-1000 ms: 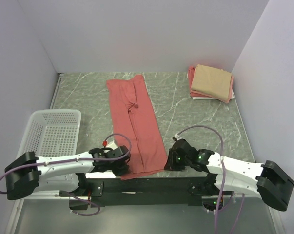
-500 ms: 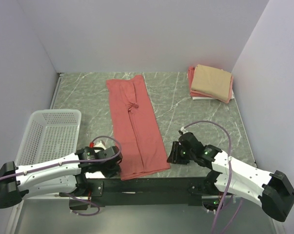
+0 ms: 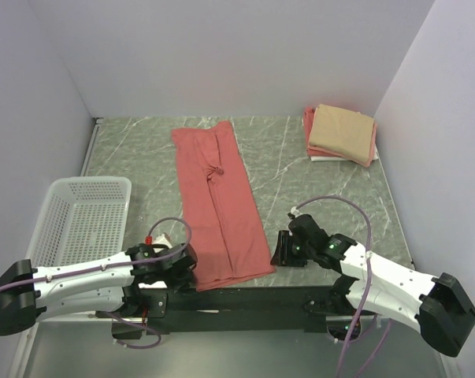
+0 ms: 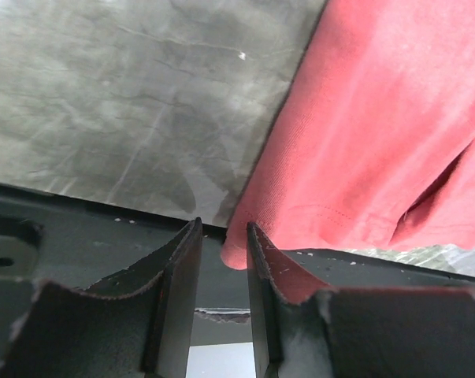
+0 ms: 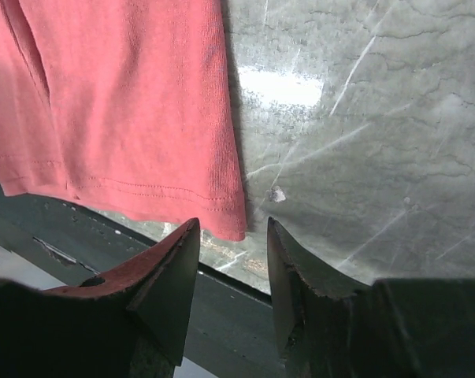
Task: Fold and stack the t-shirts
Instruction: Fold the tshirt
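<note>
The left arm [image 3: 87, 276], white shells over black joints, lies low along the near edge and reaches from the near left corner toward the middle. Its black two-finger left claw [image 3: 187, 272] points right; in the wrist view the left claw [image 4: 222, 228] shows its dark fingers [image 4: 178, 291] parted by a narrow gap. The matching white-and-black right arm [image 3: 387, 276] stretches from the near right corner toward the left and slightly far. The right claw [image 3: 278, 250] faces left, with its fingers [image 5: 162, 283] spread somewhat wider around the right claw's [image 5: 233, 224] gap.
</note>
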Robot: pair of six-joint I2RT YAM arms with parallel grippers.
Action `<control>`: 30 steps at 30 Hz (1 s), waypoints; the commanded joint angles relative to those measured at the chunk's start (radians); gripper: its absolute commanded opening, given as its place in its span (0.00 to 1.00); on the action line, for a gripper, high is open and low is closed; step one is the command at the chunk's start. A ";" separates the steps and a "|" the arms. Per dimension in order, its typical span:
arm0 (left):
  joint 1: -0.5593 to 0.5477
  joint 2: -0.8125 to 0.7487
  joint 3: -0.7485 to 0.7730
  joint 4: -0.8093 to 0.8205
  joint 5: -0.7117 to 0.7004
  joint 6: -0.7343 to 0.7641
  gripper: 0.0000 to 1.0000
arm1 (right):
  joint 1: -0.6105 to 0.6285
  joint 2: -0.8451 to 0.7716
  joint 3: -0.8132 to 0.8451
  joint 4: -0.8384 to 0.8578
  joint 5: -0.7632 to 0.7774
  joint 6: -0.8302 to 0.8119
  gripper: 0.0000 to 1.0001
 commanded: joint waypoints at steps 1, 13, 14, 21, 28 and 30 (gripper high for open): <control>-0.012 -0.013 -0.020 0.073 0.015 -0.019 0.35 | -0.008 0.007 -0.007 0.021 -0.009 -0.014 0.47; -0.040 -0.111 -0.037 0.080 -0.003 -0.025 0.36 | -0.007 0.024 -0.029 0.051 -0.026 0.006 0.47; -0.042 -0.122 -0.042 0.083 -0.005 -0.025 0.37 | -0.008 0.026 -0.030 0.054 -0.027 0.006 0.47; -0.042 -0.104 -0.067 0.089 0.012 -0.030 0.35 | -0.007 0.030 -0.041 0.063 -0.034 0.015 0.47; -0.042 -0.033 -0.086 0.145 0.026 -0.022 0.34 | -0.005 0.047 -0.044 0.074 -0.043 0.016 0.47; -0.043 -0.031 -0.103 0.149 0.036 -0.031 0.34 | -0.004 0.047 -0.047 0.076 -0.044 0.016 0.47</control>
